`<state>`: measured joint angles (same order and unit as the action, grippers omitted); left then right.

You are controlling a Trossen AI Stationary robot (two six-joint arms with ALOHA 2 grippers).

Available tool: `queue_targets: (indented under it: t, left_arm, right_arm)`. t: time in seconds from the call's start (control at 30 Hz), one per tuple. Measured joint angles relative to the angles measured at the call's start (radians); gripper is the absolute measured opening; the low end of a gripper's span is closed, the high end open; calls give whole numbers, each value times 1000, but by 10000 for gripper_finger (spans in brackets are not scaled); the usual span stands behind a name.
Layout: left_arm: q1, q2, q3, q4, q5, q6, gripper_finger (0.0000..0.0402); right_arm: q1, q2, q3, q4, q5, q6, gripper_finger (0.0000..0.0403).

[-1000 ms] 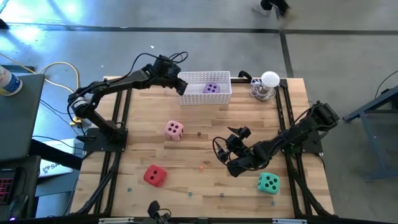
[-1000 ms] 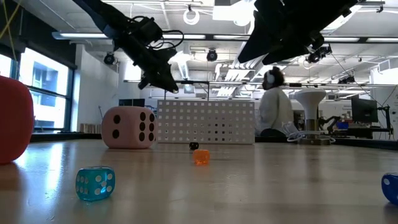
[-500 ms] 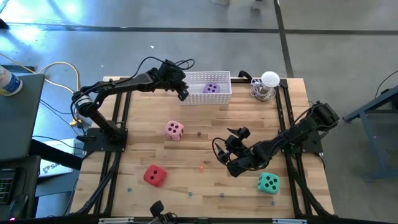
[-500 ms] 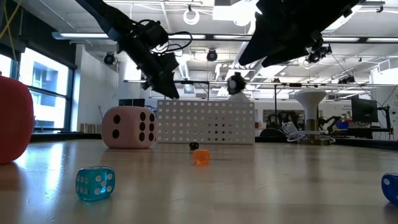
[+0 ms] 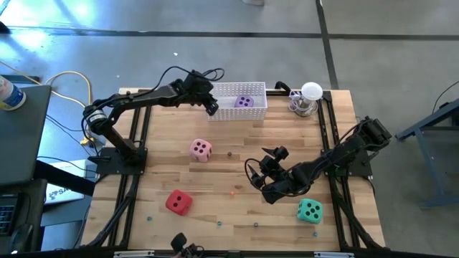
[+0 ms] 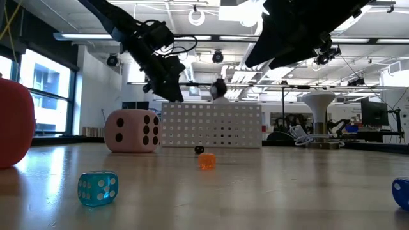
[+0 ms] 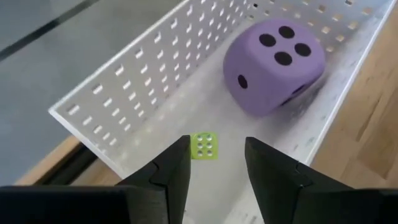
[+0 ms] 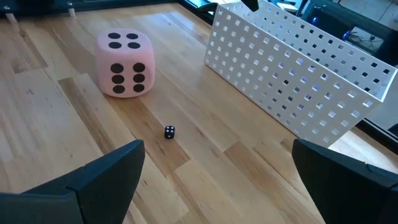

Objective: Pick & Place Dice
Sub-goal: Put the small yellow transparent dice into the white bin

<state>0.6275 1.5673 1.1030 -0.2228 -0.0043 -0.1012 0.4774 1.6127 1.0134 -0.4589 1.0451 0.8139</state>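
At the table's far edge: white perforated plastic basket (image 5: 252, 112), holding the soft purple cube die with dark pips (image 5: 244, 102) and a tiny lime-green die (image 7: 203, 145) on its floor.
Left gripper (image 5: 211, 107): above the basket's left end, fingers (image 7: 169, 173) narrowly parted, nothing between them; tiny lime-green die lying just beyond the tips, apparently released.
Right gripper (image 5: 263, 188): well above the table, right of centre, fingers (image 8: 102, 177) spread wide and empty, pointed toward the pink die and basket.
Soft pink cube die with dark pips (image 5: 201, 150): on the table left of centre, well apart from the basket.
Soft red cube die (image 5: 178, 202): near the table's near-left corner, untouched.
Soft teal-green cube die (image 5: 310, 211): near the table's near-right corner, just beside the right gripper.
Small loose dice: tiny black die (image 8: 170, 132), orange die (image 6: 207, 161), translucent blue die (image 6: 98, 189) scattered on the table.
Done, by judgement: one large die and one small die in the basket.
Left: pink, red and teal-green cubes, plus the scattered small dice.
Likely next: teal-green cube, closest to the open right gripper.
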Motion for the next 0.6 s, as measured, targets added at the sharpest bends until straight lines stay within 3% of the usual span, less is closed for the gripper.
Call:
queue_targets:
  t: [0.2,0.4,0.5,0.6]
  left_arm:
    - [-2,0,-1,-36,-26,23,148]
    - [-59,0,-1,-40,-127,210,148]
    - [-94,0,-1,-39,-196,197,148]
    - [-102,0,-1,-39,-202,155,148]
  right_arm:
    - [0,0,0,0,-1,0,400]
    - [0,0,0,0,-1,0,400]
    - [0,0,0,0,-1,0,400]
    - [0,0,0,0,-1,0,400]
